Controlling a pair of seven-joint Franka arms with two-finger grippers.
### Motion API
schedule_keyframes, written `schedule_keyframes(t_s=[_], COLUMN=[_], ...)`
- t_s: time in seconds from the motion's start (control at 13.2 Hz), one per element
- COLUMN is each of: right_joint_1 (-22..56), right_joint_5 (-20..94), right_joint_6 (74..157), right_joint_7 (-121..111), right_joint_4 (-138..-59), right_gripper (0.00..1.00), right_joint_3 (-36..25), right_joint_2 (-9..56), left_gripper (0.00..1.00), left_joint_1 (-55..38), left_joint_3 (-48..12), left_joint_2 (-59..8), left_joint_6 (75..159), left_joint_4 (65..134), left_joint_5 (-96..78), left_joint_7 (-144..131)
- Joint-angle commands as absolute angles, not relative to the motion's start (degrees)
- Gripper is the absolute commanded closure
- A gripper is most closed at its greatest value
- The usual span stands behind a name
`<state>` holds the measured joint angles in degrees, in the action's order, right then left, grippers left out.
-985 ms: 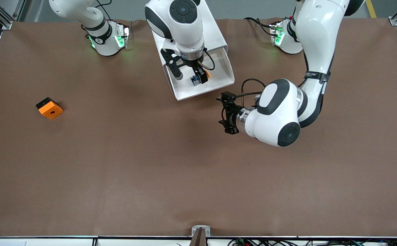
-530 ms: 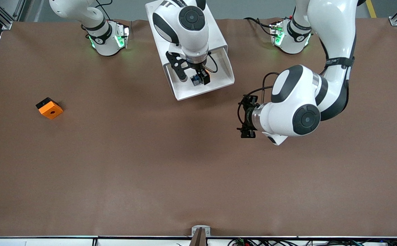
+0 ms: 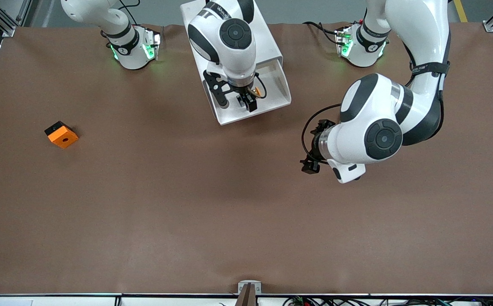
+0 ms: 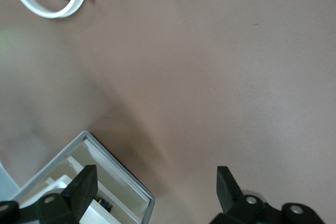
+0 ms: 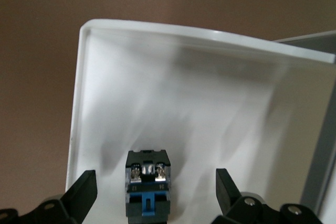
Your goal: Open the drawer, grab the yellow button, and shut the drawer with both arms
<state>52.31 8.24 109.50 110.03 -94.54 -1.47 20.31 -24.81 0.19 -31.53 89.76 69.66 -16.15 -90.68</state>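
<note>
— Where do we find the button?
— In the pulled-out drawer, between the right gripper's spread, empty fingers.
— And our left gripper?
— Wide open, empty, over bare table at the drawer's four o'clock.

The drawer stands pulled out of the white cabinet. The right gripper is lowered into the drawer; an orange spot of the button shows beside it. The left gripper hangs over bare table. An orange block lies toward the right arm's end.
</note>
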Motion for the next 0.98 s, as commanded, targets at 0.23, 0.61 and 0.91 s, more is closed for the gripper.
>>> schedule_keyframes(t_s=[0.23,0.61,0.91], right_joint_1=[51.94,51.25,48.44], right_joint_5=[8.88,9.05,10.28], right_joint_6=[110.65,110.22,103.83], right_joint_7=[109.69,109.78,108.91], right_joint_4=[-93.78,-92.47,-86.95], right_gripper=[0.85,0.88,0.87], right_joint_3=[-1.14,-1.14,-1.05], right_joint_2=[21.27,21.27,21.01], left_gripper=[0.0,0.0,0.0], left_joint_1=[-25.05,-24.96,-27.33], left_joint_3=[1.05,0.53,-0.79], left_joint_2=[-28.31,-27.6,-28.48], left_joint_6=[90.09,90.09,94.74], left_joint_4=[70.58,71.01,72.68], left_joint_5=[-9.69,-4.23,-4.22], left_joint_7=[-73.96,-56.98,-50.63])
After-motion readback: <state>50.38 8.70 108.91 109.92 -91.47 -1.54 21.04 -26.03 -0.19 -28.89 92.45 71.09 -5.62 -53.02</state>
